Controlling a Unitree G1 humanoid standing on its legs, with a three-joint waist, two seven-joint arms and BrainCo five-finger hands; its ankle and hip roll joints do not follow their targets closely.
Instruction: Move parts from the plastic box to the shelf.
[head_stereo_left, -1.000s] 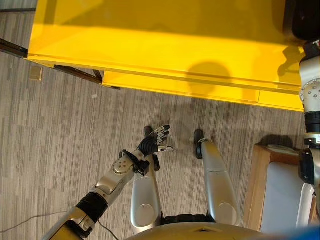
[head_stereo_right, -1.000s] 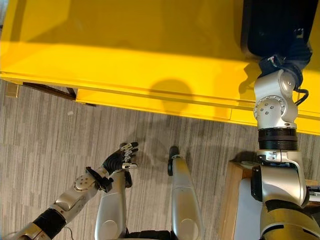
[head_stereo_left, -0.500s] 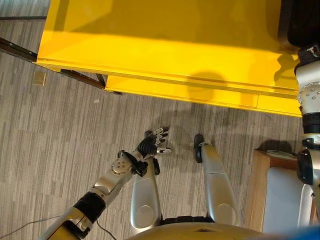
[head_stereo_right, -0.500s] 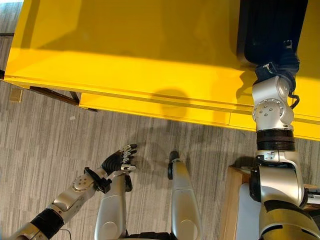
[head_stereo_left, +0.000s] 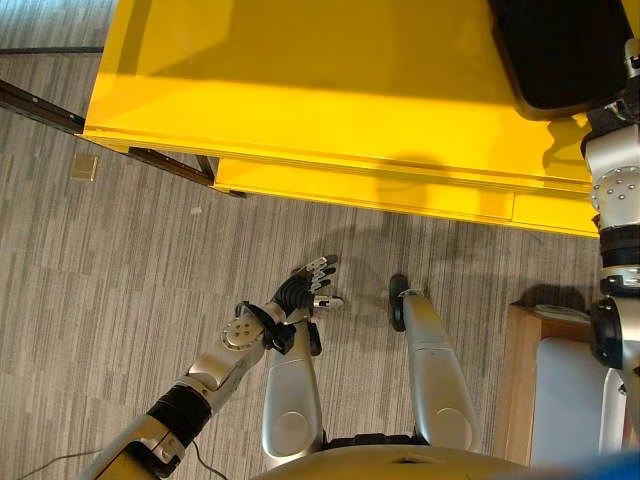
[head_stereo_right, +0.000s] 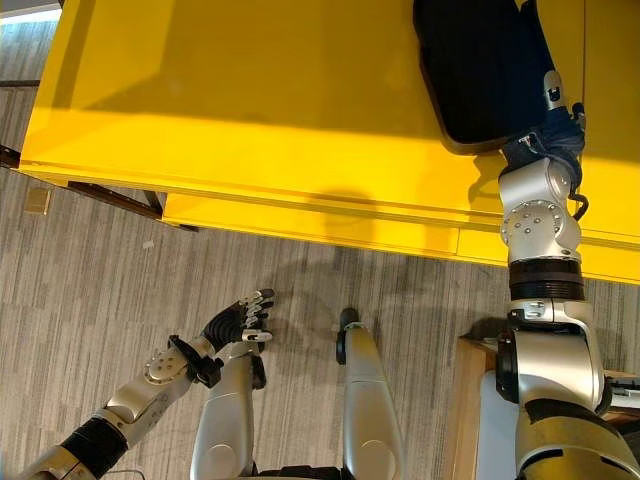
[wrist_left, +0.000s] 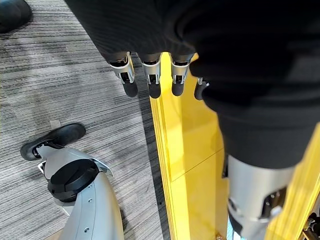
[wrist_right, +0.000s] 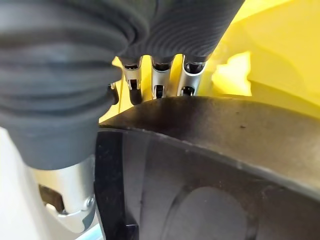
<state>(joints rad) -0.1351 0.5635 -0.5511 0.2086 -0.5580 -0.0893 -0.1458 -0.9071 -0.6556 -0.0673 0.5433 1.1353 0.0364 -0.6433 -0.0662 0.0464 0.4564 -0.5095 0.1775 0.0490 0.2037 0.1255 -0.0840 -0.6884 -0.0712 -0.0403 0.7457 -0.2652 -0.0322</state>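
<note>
right eye view shows the black plastic box (head_stereo_right: 485, 70) further left and nearer the front edge of the yellow bench (head_stereo_right: 250, 120) than a second ago, the right hand (wrist_right: 160, 82) at its near rim (some fingertips hidden behind the rim, but opening to let go); the box appears to be set down, with no part yet lifted. box is dark, matte, round-cornered, contents not visible. left hand (head_stereo_left: 305, 290) hangs relaxed, fingers straight, holding nothing, above the floor (head_stereo_left: 120, 280).

Left hand (head_stereo_left: 303, 292) low, fingers relaxed; right hand (wrist_right: 165, 75) outstretched, some fingertips hidden.
</note>
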